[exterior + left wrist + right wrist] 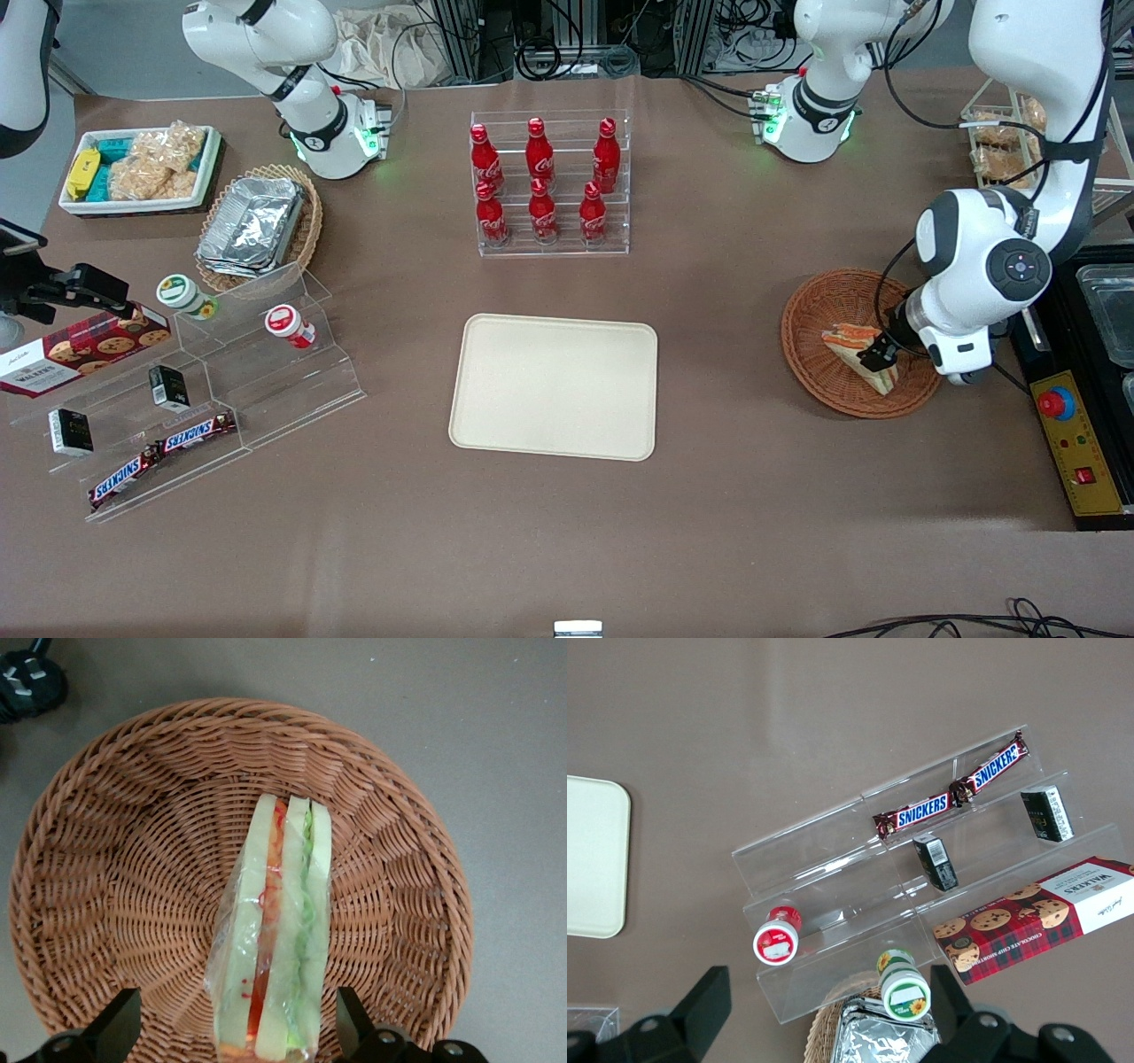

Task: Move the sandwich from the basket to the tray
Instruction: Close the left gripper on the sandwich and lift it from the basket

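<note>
Sandwich is in the basket, lying on its edge w/ filling layers facing up, so the pick hasn't happened yet. The left gripper sits low over the basket w/ its fingers spread wide, one on each side of the wedge and neither touching the wrap as far as the wrist view shows. Tray on the counter has nothing on it and is well apart from the basket toward the parked arm's end, so I'd say closing, lifting, carrying over and setting down are all left.
</note>
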`<state>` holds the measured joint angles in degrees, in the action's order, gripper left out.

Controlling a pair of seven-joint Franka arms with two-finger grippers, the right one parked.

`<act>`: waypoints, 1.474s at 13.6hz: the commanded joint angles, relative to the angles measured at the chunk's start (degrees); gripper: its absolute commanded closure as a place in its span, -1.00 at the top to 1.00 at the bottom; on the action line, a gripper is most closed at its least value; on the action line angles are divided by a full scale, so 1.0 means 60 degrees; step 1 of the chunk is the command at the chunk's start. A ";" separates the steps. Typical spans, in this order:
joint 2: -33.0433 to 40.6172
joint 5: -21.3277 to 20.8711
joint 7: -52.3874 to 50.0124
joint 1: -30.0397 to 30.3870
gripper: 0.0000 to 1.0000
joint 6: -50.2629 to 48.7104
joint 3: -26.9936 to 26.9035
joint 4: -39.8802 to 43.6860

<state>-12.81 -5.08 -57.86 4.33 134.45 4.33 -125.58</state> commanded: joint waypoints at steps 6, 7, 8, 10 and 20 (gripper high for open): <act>-0.0442 -0.0164 -0.0229 0.0011 -0.63 0.0663 0.0054 -0.0076; -0.0384 -0.0135 -0.0244 0.0025 -1.00 0.0633 0.0069 -0.0047; -0.0355 -0.0062 -0.0273 0.0011 -1.00 0.0575 0.0083 0.0012; -0.0194 -0.0061 -0.0536 -0.0033 -1.00 0.0458 0.0113 0.0143; -0.0966 -0.0105 0.1509 -0.0441 -1.00 -0.5312 0.2674 0.6510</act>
<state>-13.21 -5.10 -53.19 3.00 106.05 18.01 -95.13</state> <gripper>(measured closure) 0.841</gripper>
